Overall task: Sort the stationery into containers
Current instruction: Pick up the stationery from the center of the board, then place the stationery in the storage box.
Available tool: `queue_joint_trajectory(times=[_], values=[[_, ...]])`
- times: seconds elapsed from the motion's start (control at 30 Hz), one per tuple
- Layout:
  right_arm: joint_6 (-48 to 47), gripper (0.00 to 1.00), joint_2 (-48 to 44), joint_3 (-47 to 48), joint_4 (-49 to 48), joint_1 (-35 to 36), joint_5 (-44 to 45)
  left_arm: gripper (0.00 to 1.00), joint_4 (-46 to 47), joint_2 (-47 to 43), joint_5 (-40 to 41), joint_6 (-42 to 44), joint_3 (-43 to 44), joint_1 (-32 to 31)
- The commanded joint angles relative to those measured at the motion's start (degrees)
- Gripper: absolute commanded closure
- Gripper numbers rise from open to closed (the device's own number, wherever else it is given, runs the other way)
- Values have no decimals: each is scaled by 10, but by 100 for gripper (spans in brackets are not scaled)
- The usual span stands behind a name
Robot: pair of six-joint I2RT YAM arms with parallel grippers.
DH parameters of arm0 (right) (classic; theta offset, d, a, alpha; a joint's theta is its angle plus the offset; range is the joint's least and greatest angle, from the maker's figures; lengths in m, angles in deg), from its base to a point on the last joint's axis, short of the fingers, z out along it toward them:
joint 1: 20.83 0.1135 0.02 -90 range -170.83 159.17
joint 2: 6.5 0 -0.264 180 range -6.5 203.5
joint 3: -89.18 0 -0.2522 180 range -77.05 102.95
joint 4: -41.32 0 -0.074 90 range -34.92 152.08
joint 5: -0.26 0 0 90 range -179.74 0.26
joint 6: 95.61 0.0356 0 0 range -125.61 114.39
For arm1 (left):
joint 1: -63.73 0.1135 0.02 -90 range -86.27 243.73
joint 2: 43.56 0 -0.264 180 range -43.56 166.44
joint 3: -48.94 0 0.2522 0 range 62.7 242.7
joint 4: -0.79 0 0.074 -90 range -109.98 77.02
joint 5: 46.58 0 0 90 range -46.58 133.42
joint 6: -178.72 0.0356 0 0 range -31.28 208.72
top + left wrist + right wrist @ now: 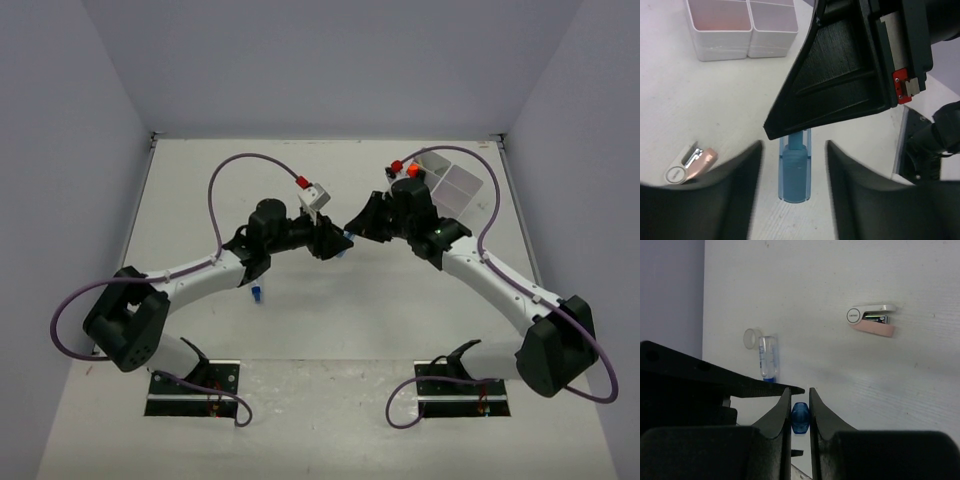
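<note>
A translucent blue marker is pinched between my right gripper's fingers, which are shut on it above the middle of the table. In the left wrist view the same blue marker hangs between the spread fingers of my left gripper, with a gap on each side, and its upper end is hidden behind the right gripper. The two grippers meet tip to tip, left gripper and right gripper. The white divided tray stands at the back right.
A small pink and white stapler-like item lies on the table; it also shows as the pink and white item. A clear tube with a blue end lies nearby. A small blue piece sits beside the left arm. Two compartments of the tray show.
</note>
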Motion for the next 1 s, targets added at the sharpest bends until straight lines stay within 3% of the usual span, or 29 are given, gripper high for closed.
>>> queue_joint_trajectory(times=[0.0,0.17,0.3,0.37,0.53,0.97], values=[[-1,100,-5,1,9,-28,34,0,-6,-7,54,-4,38,-2],[-27,100,20,40,44,-120,116,0,-151,-64,245,-43,37,-2],[-68,100,98,142,107,-146,300,0,-302,-103,339,-69,34,-1],[-75,100,122,173,108,-152,367,0,-326,-131,335,-71,24,-1],[-115,100,222,246,113,-155,438,0,-343,-204,306,-75,-11,-2],[-183,100,340,334,120,-156,518,0,-387,-273,295,-67,-36,-2]])
